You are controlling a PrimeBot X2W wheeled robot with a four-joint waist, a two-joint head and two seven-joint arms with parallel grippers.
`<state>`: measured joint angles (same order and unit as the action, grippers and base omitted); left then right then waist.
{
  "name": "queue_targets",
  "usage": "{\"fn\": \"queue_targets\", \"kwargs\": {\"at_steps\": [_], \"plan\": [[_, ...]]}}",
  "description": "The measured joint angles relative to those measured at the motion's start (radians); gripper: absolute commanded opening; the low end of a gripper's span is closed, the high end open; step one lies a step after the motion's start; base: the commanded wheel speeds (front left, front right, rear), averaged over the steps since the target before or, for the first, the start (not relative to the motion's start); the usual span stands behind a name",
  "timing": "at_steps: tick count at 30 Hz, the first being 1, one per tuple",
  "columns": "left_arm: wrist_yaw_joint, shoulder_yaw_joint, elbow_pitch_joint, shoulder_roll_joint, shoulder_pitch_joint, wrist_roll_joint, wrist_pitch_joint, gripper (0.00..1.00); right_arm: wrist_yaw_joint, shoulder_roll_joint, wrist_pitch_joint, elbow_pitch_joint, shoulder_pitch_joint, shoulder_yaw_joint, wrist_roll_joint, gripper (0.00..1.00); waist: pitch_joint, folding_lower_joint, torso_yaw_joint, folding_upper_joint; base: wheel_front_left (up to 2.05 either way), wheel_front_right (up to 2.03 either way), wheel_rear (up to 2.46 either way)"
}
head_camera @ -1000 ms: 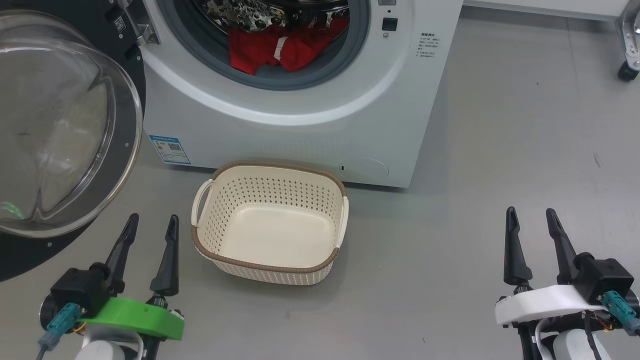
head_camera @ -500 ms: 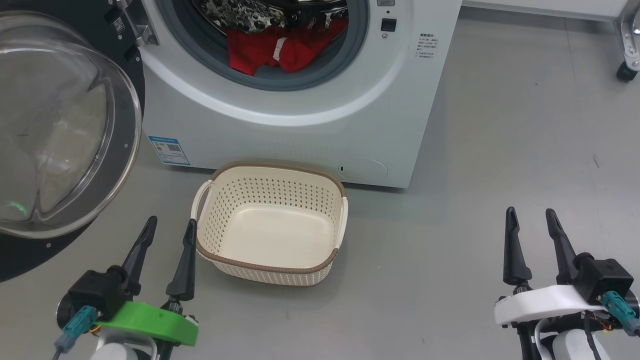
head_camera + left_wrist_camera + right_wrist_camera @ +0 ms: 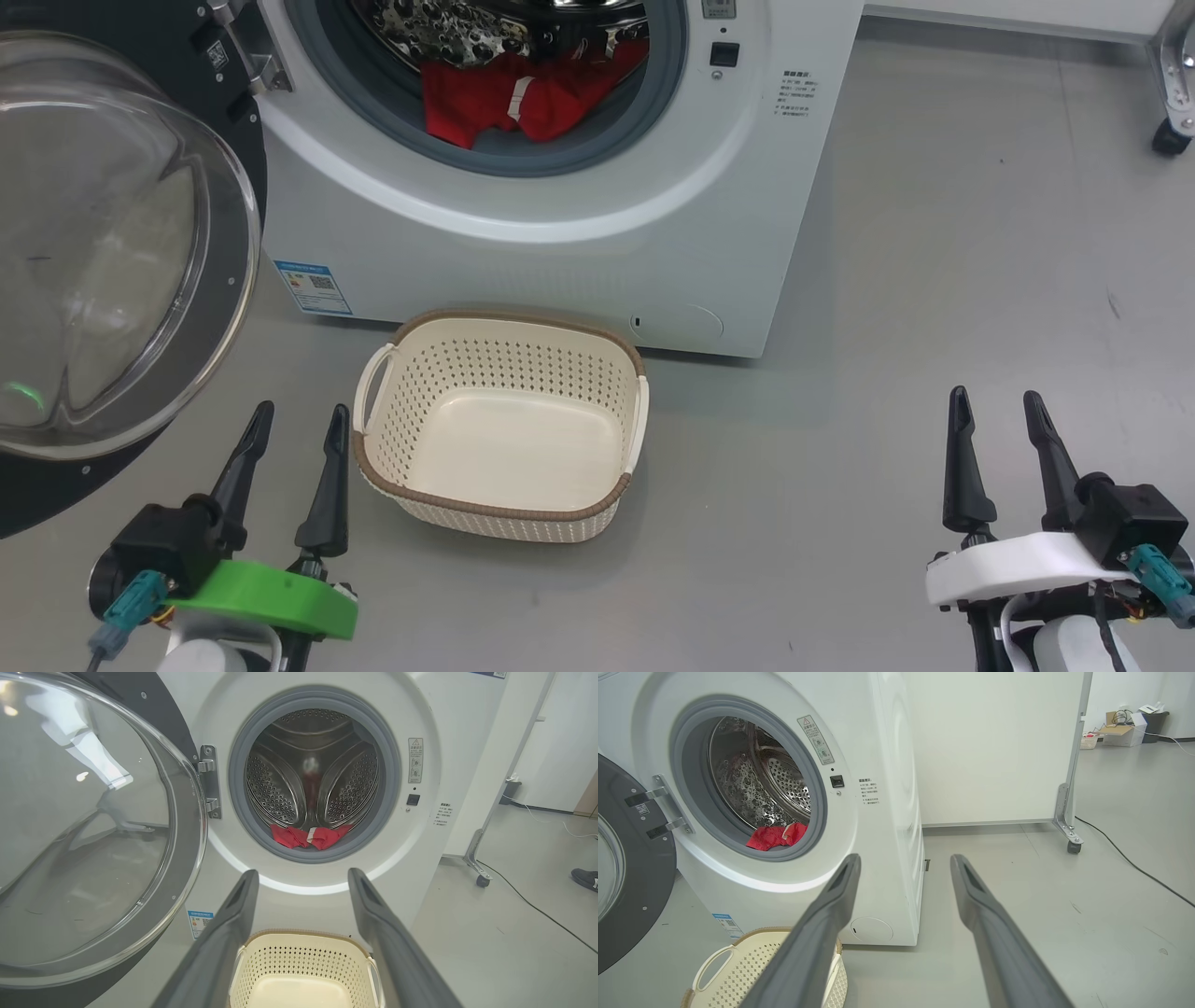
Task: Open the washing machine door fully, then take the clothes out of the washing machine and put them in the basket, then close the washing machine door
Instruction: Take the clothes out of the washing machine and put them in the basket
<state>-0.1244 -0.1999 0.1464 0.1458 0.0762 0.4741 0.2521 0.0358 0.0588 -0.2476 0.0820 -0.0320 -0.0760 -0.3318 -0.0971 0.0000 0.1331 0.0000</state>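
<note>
Sitting just right of the left claw [image 3: 303,411] is the basket [image 3: 509,525].

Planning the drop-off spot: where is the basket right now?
In the head view the basket sits on the floor directly in front of the washing machine, with the left gripper near its left side.
</note>
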Motion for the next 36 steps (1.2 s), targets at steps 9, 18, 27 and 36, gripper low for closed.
{"fn": "queue_targets", "kwargs": {"at_steps": [9,18,27,36], "plan": [[0.0,0.002,-0.001,0.0,-0.002,0.001,0.0,1.0,0.002,-0.002,0.0,0.0,-0.001,0.0,-0.001,1.0,0.002,0.0,0.003,0.0,0.98,-0.98,0.0],[0.0,0.001,-0.016,0.006,-0.002,-0.005,0.0,1.0,0.006,-0.002,0.0,0.006,-0.001,0.0,-0.001,1.0,0.008,0.0,0.006,0.0,1.17,-1.17,0.0],[0.0,-0.011,-0.018,0.007,-0.005,-0.005,0.0,1.0,0.007,-0.003,0.0,0.01,-0.001,-0.002,-0.001,1.0,0.016,0.0,0.006,0.0,0.85,-0.85,0.0],[0.0,-0.016,-0.021,0.011,-0.017,-0.005,0.0,1.0,0.007,-0.004,0.0,0.011,-0.002,-0.002,-0.001,1.0,0.016,0.0,0.005,0.0,0.49,-0.49,0.0]]}}
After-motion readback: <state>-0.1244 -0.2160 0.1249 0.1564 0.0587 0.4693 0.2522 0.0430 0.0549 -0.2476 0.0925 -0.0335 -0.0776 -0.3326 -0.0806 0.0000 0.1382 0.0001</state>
